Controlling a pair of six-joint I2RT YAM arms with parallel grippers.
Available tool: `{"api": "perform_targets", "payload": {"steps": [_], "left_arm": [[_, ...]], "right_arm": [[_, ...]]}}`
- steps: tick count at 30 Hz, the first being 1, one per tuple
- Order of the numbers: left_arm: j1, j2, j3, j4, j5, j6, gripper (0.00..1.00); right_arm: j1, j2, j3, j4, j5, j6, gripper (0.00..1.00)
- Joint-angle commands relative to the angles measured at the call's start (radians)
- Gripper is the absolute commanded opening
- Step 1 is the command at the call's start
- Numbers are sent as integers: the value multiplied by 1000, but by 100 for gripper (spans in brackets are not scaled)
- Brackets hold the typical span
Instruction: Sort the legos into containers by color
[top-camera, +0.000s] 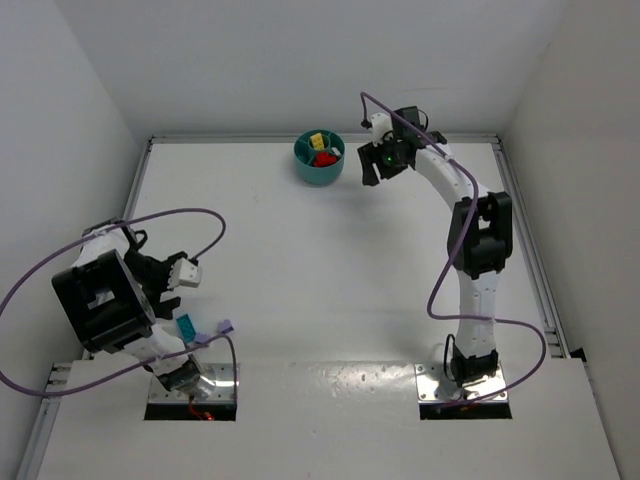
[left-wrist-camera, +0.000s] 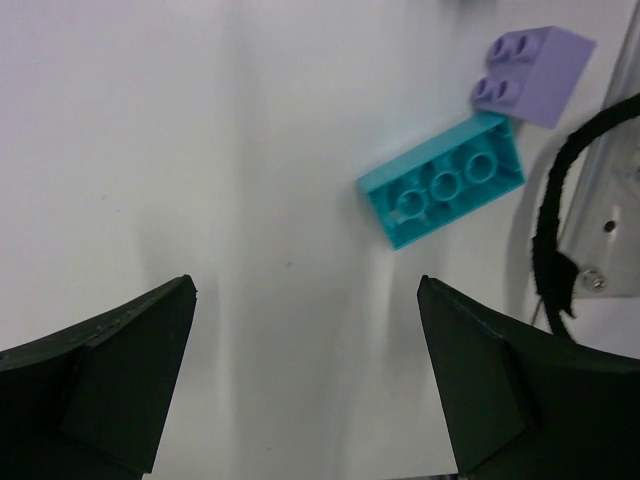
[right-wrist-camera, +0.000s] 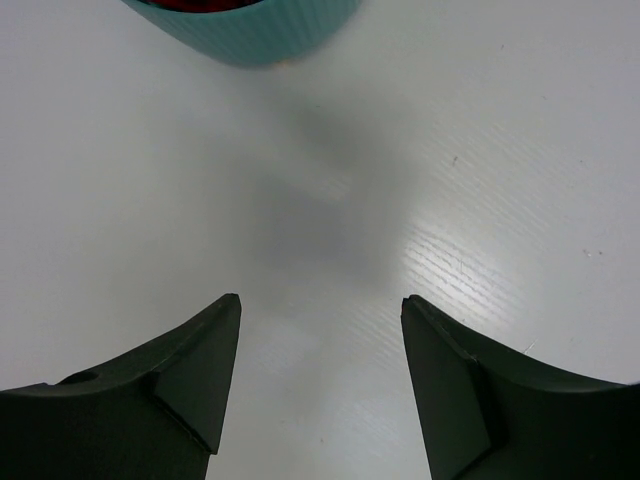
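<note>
A teal brick (left-wrist-camera: 445, 192) lies studs-down on the white table, and a pale purple brick (left-wrist-camera: 530, 75) sits just beyond it. My left gripper (left-wrist-camera: 306, 290) hovers open and empty short of them, slightly to their left. From above, both bricks, teal (top-camera: 186, 327) and purple (top-camera: 224, 327), lie beside the left arm's base, near the left gripper (top-camera: 170, 300). The round teal bowl (top-camera: 306, 165) stands at the back, holding a yellow brick (top-camera: 317, 141) and a red brick (top-camera: 325, 158). My right gripper (top-camera: 372, 168) hangs open and empty just right of the bowl (right-wrist-camera: 250, 25).
A black cable (left-wrist-camera: 550, 230) and a metal bracket (left-wrist-camera: 610, 230) sit close to the right of the bricks. Purple cables (top-camera: 200, 215) loop off both arms. White walls enclose the table on three sides.
</note>
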Motion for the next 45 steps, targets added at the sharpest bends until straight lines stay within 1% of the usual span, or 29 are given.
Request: {"api": "perform_targets", "payload": {"steps": [1, 4, 5, 8, 9, 12, 14, 15, 18, 20, 24, 26, 27, 28, 30, 31, 33, 34, 35, 37, 38, 40, 41, 42, 44, 45], "left_arm": [[12, 43, 94, -58, 49, 901, 99], [21, 30, 95, -58, 27, 971, 99], [37, 30, 81, -58, 18, 1034, 99], [64, 30, 44, -58, 27, 1142, 99], [96, 30, 24, -58, 41, 1228, 99], [127, 48, 4, -58, 53, 1385, 99], [127, 60, -16, -58, 53, 1441, 99], [127, 83, -16, -58, 53, 1509, 99], [127, 109, -40, -58, 73, 1615, 99], [114, 110, -51, -58, 73, 1616, 99], [95, 79, -51, -58, 98, 1552, 99], [95, 56, -51, -58, 139, 1457, 99], [81, 19, -51, -58, 148, 1409, 99], [81, 1, -40, -58, 158, 1309, 99], [81, -53, -31, -58, 182, 1230, 99], [72, -67, -19, -58, 194, 1137, 99], [58, -91, 16, -58, 233, 1026, 99], [45, -101, 35, -58, 247, 866, 99], [8, -114, 59, -58, 247, 781, 99], [-26, -128, 121, -58, 256, 627, 99], [-69, -137, 144, -58, 256, 465, 99], [-115, -137, 202, -58, 231, 296, 99], [-142, -137, 220, -58, 218, 131, 99], [-190, -147, 236, -58, 189, 57, 99], [-228, -160, 247, -58, 155, -88, 99], [-238, -171, 247, -58, 155, -99, 99]], "right_arm": [[-6, -108, -3, 38, 8, 13, 66], [-6, -119, -22, 27, -2, 13, 66], [-6, -119, -22, 27, -13, 13, 66], [-6, -128, -34, 27, -13, 13, 66], [-6, -128, -45, 27, -13, 13, 66], [-6, -128, -45, 27, -13, 4, 66], [-6, -117, -45, 27, -13, 4, 66], [-6, -117, -45, 27, -13, 4, 66], [-6, -108, -45, 18, -22, 4, 66], [-6, -99, -45, 18, -22, 4, 66], [-6, -99, -45, 18, -22, 4, 66], [-6, -110, -66, 18, -22, 4, 66], [-6, -119, -66, 18, -22, 4, 66], [-6, -119, -77, 18, -22, 13, 66], [-6, -128, -88, 27, -22, 13, 66], [-6, -128, -97, 27, -22, 13, 66], [-6, -128, -97, 27, -22, 13, 66], [-6, -128, -97, 27, -31, 13, 66], [-6, -128, -97, 27, -31, 13, 66], [-6, -128, -97, 27, -31, 13, 66], [-6, -128, -97, 27, -41, 13, 66], [-6, -128, -97, 27, -41, 22, 66], [-6, -128, -97, 27, -41, 22, 66], [-6, -128, -97, 27, -50, 22, 66], [-6, -128, -106, 36, -50, 22, 66], [-6, -128, -115, 36, -50, 22, 66]]}}
